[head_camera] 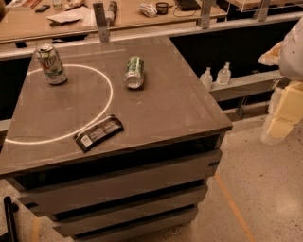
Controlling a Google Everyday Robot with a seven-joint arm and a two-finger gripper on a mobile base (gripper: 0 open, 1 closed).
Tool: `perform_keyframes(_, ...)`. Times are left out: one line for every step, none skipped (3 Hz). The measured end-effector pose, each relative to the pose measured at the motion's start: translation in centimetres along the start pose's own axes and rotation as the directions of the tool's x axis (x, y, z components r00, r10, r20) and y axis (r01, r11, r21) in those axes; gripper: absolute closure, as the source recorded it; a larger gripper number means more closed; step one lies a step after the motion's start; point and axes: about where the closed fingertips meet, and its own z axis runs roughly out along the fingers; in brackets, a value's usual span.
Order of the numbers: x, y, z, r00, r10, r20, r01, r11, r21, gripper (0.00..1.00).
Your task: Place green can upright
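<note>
Dark grey cabinet top (180,108), marked by a pale circle of light, stands before a cluttered wooden desk (132,14). The green can (134,72) lies on its side near the back middle, not yet stood up; a white-and-green can (51,64) stands upright at left. The gripper is partly in view at the right edge, and open.

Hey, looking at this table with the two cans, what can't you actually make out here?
Pincer: partly outside the camera view.
Green can: lies on its side; lettering too small to read.
Black packet: label text too small.
White shape: cut off by the right edge; the robot's arm and gripper.
Desk clutter: cut by the top edge.
</note>
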Motion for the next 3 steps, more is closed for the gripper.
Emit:
perform_keyframes(-0.4,-0.6,0.2,1.0,-0.021,0.0,0.021,0.9998,0.007,0.0)
perform_keyframes(-4.4,-5.8,2.0,0.979,-0.204,-0.005,0.204,0.9776,0.053,0.0)
perform_keyframes(-7.5,-9.4,2.8,0.918,-0.396,-0.008,0.395,0.9148,0.083,0.0)
